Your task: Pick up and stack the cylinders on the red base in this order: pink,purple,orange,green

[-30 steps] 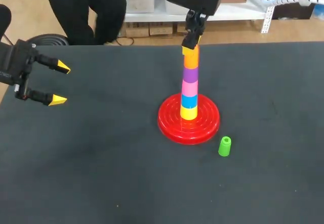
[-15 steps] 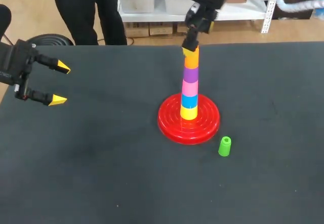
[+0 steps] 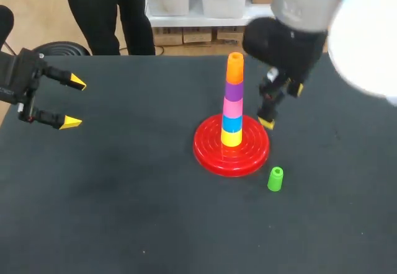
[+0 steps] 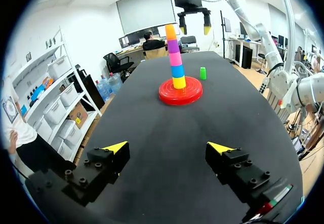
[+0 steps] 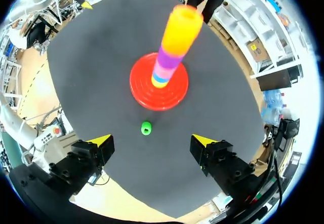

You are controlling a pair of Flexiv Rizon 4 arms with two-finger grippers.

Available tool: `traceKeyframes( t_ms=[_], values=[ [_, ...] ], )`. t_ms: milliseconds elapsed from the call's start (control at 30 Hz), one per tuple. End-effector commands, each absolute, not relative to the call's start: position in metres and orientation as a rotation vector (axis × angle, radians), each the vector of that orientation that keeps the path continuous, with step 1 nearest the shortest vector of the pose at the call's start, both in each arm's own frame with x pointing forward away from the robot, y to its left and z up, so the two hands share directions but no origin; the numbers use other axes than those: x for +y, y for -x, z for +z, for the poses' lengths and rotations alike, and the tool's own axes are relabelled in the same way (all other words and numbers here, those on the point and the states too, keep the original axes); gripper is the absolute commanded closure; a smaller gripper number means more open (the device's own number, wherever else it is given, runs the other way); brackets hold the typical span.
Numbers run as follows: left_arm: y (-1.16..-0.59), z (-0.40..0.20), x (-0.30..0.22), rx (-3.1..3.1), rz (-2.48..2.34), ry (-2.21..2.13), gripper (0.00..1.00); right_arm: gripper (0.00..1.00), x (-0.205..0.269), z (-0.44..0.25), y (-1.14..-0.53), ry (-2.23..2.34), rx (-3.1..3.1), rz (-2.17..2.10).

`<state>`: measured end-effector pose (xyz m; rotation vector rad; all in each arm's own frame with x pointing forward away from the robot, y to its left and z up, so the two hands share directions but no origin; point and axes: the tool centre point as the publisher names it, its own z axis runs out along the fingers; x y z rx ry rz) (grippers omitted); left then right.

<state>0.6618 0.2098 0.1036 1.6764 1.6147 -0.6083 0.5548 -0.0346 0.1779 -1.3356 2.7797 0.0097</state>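
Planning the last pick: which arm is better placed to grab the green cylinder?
Right. The right gripper hangs open beside the stack, near the green cylinder; the left gripper is far off on the stack's other side.

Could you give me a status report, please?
Left gripper and right gripper open, empty. Orange cylinder stacked; green cylinder on table beside red base.

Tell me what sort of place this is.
Probably a robotics lab test bench: the left end effector and right end effector, both open, hang over a black table holding a stack of coloured cylinders on a red base and a loose green cylinder.
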Motion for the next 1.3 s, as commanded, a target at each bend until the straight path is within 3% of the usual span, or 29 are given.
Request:
traceKeyframes(
  t_ms=[33, 600, 1300],
  values=[
    [-0.661, 0.103, 0.21, 1.612, -0.606, -1.675, 0.0, 0.0, -0.045, 0.154, -0.547, 1.276, 2.72, 0.033],
    [-0.661, 0.103, 0.21, 1.612, -0.606, -1.675, 0.0, 0.0, -0.058, 0.067, -0.546, 1.261, 2.783, 0.111],
    [-0.661, 0.103, 0.21, 1.612, -0.606, -1.675, 0.0, 0.0, -0.042, 0.022, -0.552, 1.349, 2.826, 0.111]
  ],
)
